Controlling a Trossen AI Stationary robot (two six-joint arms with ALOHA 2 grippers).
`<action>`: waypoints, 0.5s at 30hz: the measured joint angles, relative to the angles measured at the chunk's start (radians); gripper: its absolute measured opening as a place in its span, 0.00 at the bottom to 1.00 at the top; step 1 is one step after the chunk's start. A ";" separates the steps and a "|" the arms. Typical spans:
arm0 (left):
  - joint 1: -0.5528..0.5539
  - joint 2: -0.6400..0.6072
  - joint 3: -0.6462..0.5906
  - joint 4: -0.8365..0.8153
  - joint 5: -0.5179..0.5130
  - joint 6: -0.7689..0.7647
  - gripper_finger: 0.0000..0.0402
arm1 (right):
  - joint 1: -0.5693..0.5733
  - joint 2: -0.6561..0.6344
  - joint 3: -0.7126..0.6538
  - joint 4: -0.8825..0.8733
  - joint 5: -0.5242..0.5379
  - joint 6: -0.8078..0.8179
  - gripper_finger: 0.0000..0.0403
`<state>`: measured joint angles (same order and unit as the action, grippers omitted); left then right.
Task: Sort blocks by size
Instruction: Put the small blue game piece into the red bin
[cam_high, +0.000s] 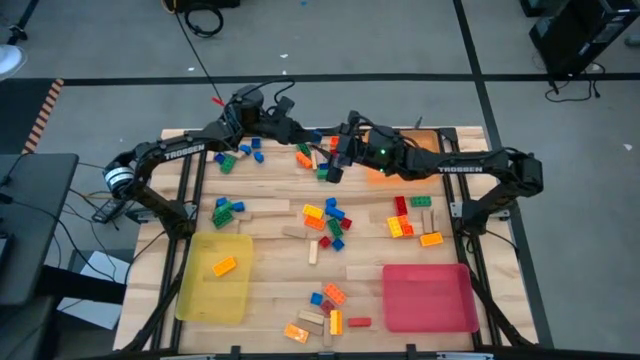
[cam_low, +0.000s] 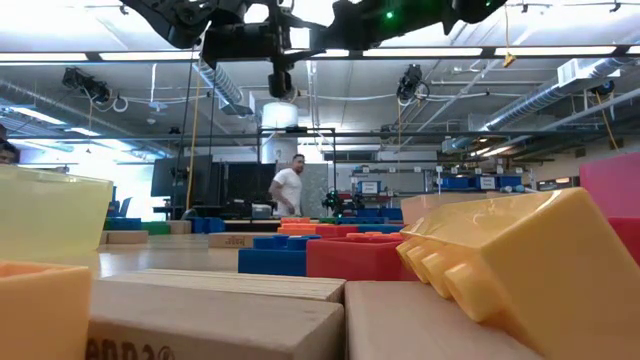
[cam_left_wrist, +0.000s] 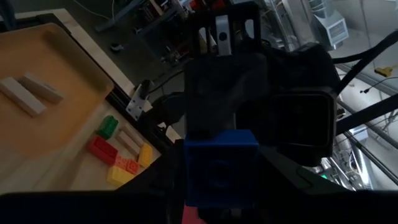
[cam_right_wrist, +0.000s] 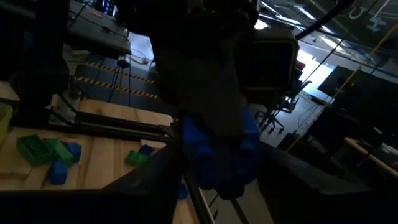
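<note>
**Operator:** Wooden bench (cam_high: 270, 250), open workshop behind it, one person (cam_low: 290, 185) standing far back. What was going on above the far middle?

**Observer:** You had both arms raised there, meeting nose to nose over one blue block (cam_left_wrist: 221, 155). Your left claw (cam_left_wrist: 221, 186) was closed on it, with the block square between its fingers. Your right claw (cam_right_wrist: 217, 168) faced it from the other side and was closing on the same block too. I'd judge it a hand-over held well clear of the bench, so that neither arm had to reach across the other's side.

**Operator:** And why hold it there?

**Observer:** Probably because the trays were split between the sides. You had three: a yellow tray (cam_high: 190, 295) near left, a red tray (cam_high: 428, 300) near right and an orange tray (cam_left_wrist: 68, 56) far right, under your right arm. A block picked up on the left but meant for a right-hand tray would need passing over.

**Operator:** Counts?

**Observer:** You had two arms, three trays and one block in the air. The yellow tray held one orange block (cam_high: 224, 265), and the orange tray held two tan wooden pieces (cam_left_wrist: 31, 93). I saw nothing in the red tray. The other blocks (cam_high: 325, 220) lay loose on the bench. They sat in bunches at the far left, the middle, the right and the near edge. They were too many and too crowded for me to give you a firm number. Most of the sorting looked undone.
</note>
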<state>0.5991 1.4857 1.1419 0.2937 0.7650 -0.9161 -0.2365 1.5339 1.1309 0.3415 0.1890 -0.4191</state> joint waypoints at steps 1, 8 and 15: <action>0.000 0.000 0.000 -0.004 -0.001 0.005 0.39 | -0.001 0.001 0.000 -0.002 0.000 -0.003 0.43; 0.000 0.000 0.000 -0.005 -0.018 0.040 0.40 | 0.000 -0.001 0.000 -0.005 0.001 -0.015 0.38; -0.002 -0.001 0.002 0.009 -0.065 0.117 0.46 | 0.007 -0.056 -0.002 -0.075 0.101 -0.045 0.38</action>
<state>0.5975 1.4845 1.1435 0.3032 0.7001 -0.7992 -0.2294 1.4777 1.1289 0.2666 0.2900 -0.4640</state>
